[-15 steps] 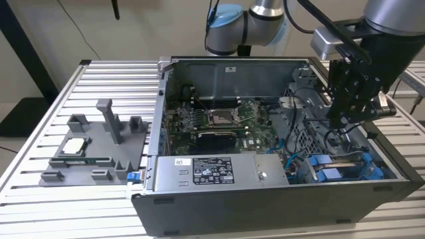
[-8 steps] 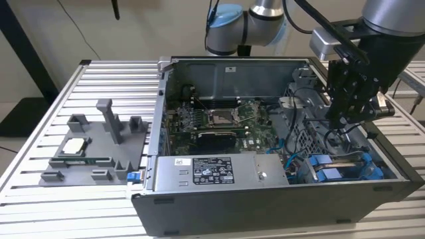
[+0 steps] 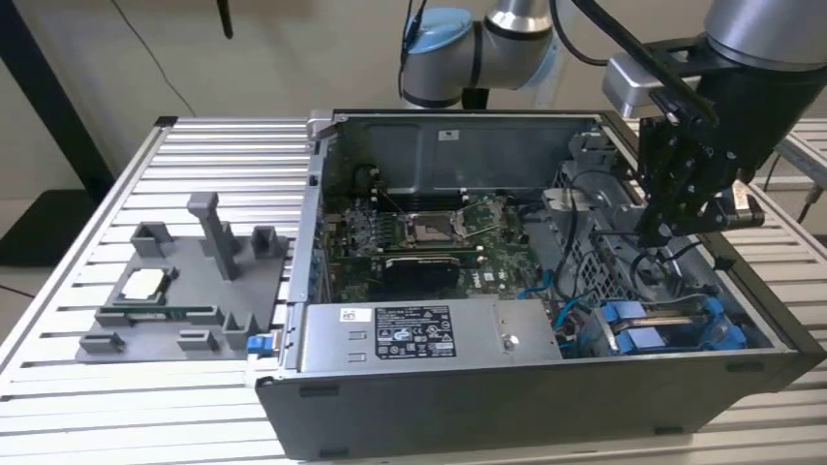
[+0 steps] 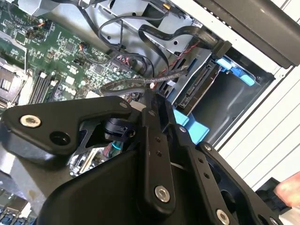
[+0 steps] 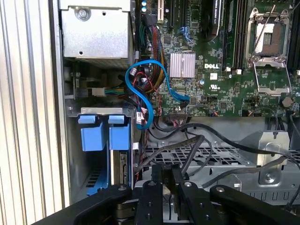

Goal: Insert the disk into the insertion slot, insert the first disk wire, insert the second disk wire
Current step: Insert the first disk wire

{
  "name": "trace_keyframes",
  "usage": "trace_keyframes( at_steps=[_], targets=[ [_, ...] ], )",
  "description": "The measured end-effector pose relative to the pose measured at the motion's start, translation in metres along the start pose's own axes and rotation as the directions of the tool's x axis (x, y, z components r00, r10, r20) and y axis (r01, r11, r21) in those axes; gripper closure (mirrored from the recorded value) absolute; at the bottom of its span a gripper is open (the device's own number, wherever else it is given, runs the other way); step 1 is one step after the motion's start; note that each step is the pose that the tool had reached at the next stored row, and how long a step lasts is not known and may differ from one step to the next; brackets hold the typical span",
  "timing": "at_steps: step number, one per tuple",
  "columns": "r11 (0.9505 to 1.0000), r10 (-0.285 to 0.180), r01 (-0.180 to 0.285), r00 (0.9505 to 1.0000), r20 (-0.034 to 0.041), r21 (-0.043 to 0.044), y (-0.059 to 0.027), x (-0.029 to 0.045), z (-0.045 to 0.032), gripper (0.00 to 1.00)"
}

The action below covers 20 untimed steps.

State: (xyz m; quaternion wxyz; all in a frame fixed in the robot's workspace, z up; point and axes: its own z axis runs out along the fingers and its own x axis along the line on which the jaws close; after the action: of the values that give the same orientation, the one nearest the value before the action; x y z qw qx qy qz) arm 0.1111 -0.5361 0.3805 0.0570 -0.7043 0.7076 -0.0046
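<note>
My arm comes down steeply into the open case (image 3: 517, 407). My pincer (image 3: 661, 231) points downward, its fingers narrow and pinching a black wire (image 4: 126, 83). The disk (image 5: 123, 169) sits inside the insertion slot (image 5: 101, 111), near my fingertips.

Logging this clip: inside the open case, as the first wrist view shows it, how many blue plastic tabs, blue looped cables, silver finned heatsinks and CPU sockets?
Blue plastic tabs: 2
Blue looped cable: 1
Silver finned heatsink: 1
Square metal CPU socket: 1
Total: 5
</note>
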Motion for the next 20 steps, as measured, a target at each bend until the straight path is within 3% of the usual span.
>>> trace_keyframes(
  at_steps=[8, 20],
  targets=[
    [1.0, 0.0, 0.0, 1.0, -0.0017, -0.001, 0.0, 0.0014, 0.0005, 0.8],
    [1.0, 0.0, 0.0, 1.0, -0.0017, -0.0075, -0.0014, 0.0198, 0.0043, 0.8]
  ],
)
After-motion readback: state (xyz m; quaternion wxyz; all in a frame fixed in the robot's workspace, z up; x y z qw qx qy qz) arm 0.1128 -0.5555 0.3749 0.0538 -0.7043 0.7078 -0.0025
